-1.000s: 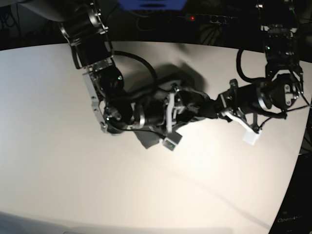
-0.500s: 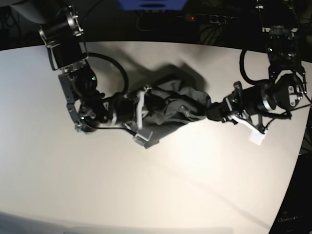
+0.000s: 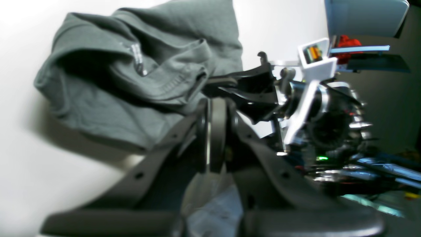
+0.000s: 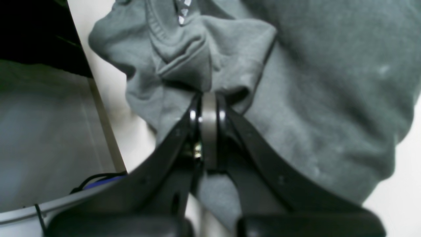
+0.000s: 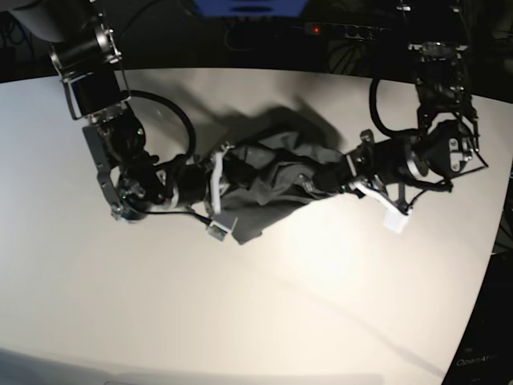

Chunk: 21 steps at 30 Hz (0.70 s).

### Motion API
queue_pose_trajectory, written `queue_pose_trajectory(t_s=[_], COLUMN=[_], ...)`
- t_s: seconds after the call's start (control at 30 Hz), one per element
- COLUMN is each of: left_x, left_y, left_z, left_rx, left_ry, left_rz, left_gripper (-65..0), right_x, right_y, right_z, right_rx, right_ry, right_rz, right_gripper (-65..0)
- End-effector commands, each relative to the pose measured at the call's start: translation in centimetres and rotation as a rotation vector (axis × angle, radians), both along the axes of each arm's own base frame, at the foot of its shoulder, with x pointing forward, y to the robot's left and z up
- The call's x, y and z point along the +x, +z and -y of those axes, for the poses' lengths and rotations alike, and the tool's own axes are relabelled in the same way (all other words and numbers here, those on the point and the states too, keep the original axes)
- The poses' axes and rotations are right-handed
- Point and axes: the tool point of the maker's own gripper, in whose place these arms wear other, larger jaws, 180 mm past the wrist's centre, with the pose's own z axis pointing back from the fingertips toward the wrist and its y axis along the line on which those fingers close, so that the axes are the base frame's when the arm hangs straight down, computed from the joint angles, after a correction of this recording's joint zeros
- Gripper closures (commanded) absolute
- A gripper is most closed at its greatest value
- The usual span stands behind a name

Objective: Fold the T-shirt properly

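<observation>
Charcoal T-shirt (image 5: 276, 180) lies bunched, wrinkled (only the right gripper pinching an edge).

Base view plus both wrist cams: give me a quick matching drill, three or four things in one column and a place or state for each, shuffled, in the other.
Things:
1. T-shirt
2. left gripper
3. right gripper
4. table

Places or states:
A. white, bare in the foreground
B. shut and empty over the shirt's right end in the base view
C. bunched and wrinkled between the two arms
D. shut on cloth at the shirt's left end in the base view

Pairs: 1-C, 2-B, 3-D, 4-A
</observation>
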Motion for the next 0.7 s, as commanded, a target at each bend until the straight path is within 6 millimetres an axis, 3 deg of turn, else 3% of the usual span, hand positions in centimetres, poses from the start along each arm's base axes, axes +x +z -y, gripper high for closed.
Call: queue_pose_trajectory(t_s=[0.0,0.23,0.43,0.67], left_x=[0.6,0.1,0.5,0.7], left_y=[0.8,-3.2,-7.8,-10.9], left_z=[0.9,4.3,3.3,3.7], left_rx=[-0.001,0.134,0.249,0.315], left_ry=[-0.015,-0.077,-0.034,-0.060], left_rz=[0.046,0.047,0.016,0.009], left_gripper=[-1.8,-1.8,-1.8,-1.8], right_x=[1.6,1.7,1.6,1.8], right_y=[2.0,2.0,1.9,1.9], right_z=[-0.5,-0.3,-0.2,0.3], right_rx=[0.042,0.037,0.036,0.024], right_ry=[-0.002,-0.003,-0.003,-0.007], right_rz=[0.057,0.060,0.056,0.061], right_gripper=[-0.3,-0.3,-0.3,-0.3])
